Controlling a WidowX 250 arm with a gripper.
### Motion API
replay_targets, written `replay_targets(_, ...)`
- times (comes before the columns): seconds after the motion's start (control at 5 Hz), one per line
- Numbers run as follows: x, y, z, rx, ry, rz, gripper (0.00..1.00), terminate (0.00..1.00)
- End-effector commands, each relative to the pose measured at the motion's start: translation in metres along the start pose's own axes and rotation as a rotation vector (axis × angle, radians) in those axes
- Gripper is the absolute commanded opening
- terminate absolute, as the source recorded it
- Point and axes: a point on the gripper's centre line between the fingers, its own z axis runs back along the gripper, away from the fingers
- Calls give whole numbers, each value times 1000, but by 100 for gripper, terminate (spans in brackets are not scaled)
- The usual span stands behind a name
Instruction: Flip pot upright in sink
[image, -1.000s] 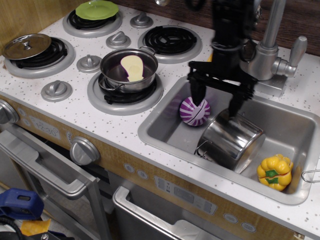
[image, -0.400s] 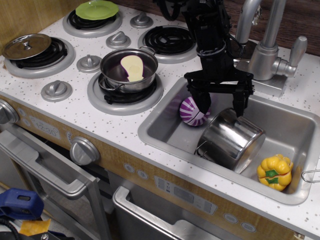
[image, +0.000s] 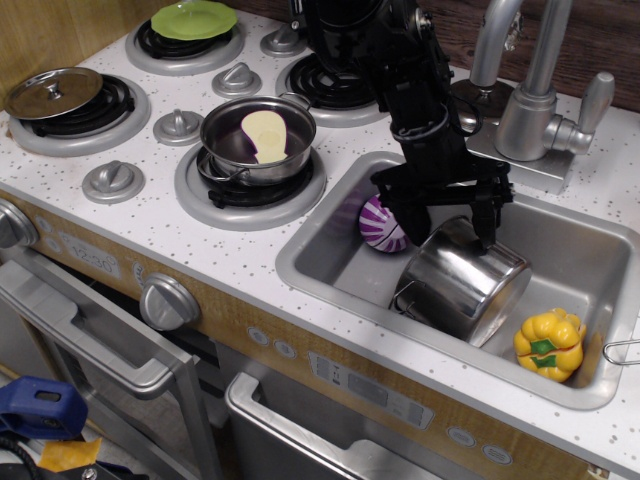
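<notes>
a shiny cylindrical steel pot lies tilted on its side in the grey metal sink, beside a purple striped ball. the black pincer, fingers spread wide, straddles the pot's upper end, holding nothing.

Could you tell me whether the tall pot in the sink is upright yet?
No, tipped: the pot lies tilted on its side in the sink.

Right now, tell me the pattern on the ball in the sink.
Purple with white stripes; the ball shows in the only view, observation.image, partly hidden behind the arm.

White speckled countertop carries stove burners and recessed sink.
</notes>
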Motion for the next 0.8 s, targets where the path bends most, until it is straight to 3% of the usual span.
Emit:
replay_targets(0.0,2,-12,1,-15,-44,45,0,0)
replay_targets(0.2,2,-14,0,-42,-54,73,0,0)
replay_targets(0.6,4,-24,9,-13,-41,111,0,0)
